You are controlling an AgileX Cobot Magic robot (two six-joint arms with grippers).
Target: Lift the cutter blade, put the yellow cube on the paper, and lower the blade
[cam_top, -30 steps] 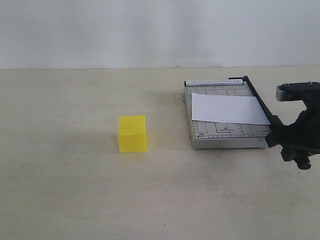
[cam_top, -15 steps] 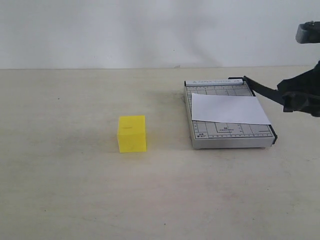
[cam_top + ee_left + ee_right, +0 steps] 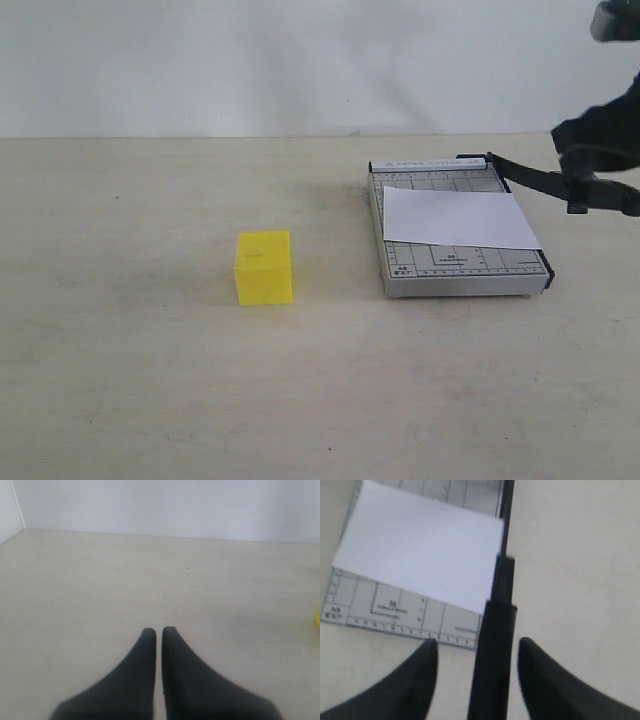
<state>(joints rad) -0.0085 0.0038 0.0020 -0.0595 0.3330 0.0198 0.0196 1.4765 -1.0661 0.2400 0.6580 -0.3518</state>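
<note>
The cutter blade (image 3: 530, 178) stands raised off the grey board (image 3: 450, 272), slanting up from its hinge at the board's far right corner. Its thick black handle (image 3: 495, 645) lies between the fingers of my right gripper (image 3: 478, 642), which is open with a gap on each side of the handle. In the exterior view that gripper (image 3: 596, 170) hangs at the right edge. The white paper (image 3: 455, 218) lies flat on the board. The yellow cube (image 3: 264, 267) sits on the table well left of the board. My left gripper (image 3: 159, 630) is shut and empty above bare table.
A beige table (image 3: 120, 380) ends at a white wall behind. A sliver of the yellow cube (image 3: 317, 620) shows at the edge of the left wrist view. The paper (image 3: 420, 565) covers the middle of the board's grid.
My right gripper rose from the board's near right corner, taking the blade handle up with it. Its jaws then spread apart from the handle. The cube, the paper and the left gripper stayed put.
</note>
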